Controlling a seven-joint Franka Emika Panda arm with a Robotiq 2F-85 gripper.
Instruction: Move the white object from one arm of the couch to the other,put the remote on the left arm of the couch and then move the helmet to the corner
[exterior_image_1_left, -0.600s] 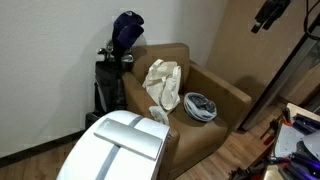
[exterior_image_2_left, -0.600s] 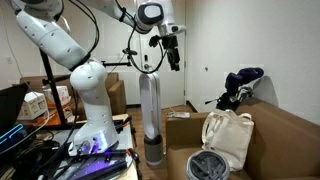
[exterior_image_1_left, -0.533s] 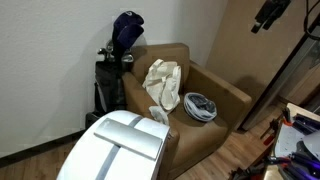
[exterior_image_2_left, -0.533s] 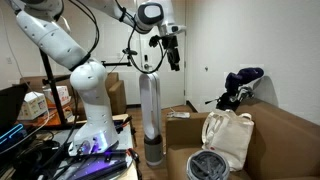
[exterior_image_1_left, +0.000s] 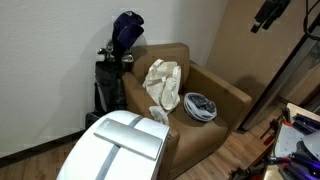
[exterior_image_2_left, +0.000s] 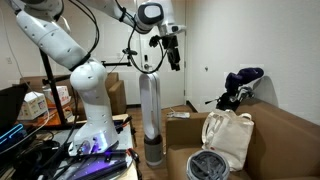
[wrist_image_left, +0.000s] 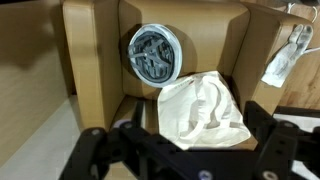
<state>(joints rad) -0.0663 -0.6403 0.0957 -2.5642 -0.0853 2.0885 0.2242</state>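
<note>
Fingers (wrist_image_left: 272, 150) spread wide, empty, boxy tan couch (wrist_image_left: 95, 60), round vented helmet (wrist_image_left: 155, 52), rumpled cream cloth (wrist_image_left: 200, 110), perhaps a bag

The arm (exterior_image_2_left: 88, 78) is glossy white and rounded, with a black pincer (exterior_image_2_left: 176, 64).

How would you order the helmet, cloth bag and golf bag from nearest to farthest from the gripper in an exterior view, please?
From the gripper, high at upper right:
1. helmet, front of the couch seat.
2. cloth bag, against the backrest.
3. golf bag, beside the couch.
</note>
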